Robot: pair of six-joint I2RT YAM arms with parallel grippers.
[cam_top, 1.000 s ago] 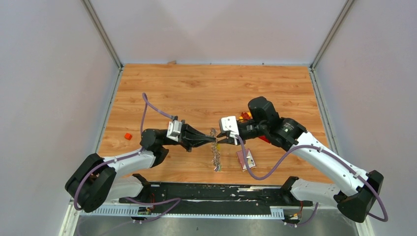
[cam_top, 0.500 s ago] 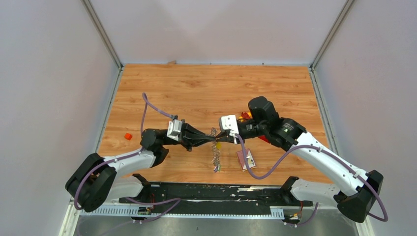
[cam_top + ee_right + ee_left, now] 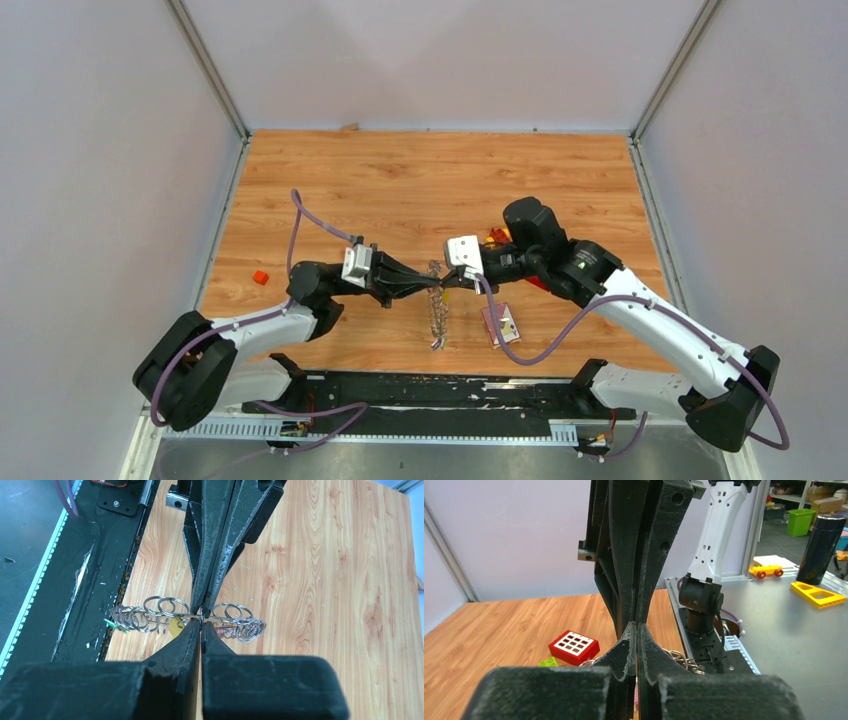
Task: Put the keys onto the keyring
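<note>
The keyring (image 3: 136, 621) is held in the air above the near middle of the wooden table (image 3: 400, 180), drawn out as a row of wire loops that in the top view runs from 12 to 6 o'clock. The left gripper (image 3: 430, 286) reaches it from 9 o'clock and the right gripper (image 3: 451, 283) from 3 o'clock. Their tips meet nose to nose at one spot, in the upper part of the row. Both pairs of jaws are pressed together, each nipping the ring's wire between loops. In the right wrist view a yellow-tagged key (image 3: 175, 627) sits against the wire just beside the pinch, at 8 o'clock of it — whether it is threaded on I cannot tell. A flat red-and-white box (image 3: 574, 646) lies on the wood, at 4 o'clock of the ring from above. A small orange cube (image 3: 260, 277) sits well apart at 9 o'clock, near the table's left edge.
</note>
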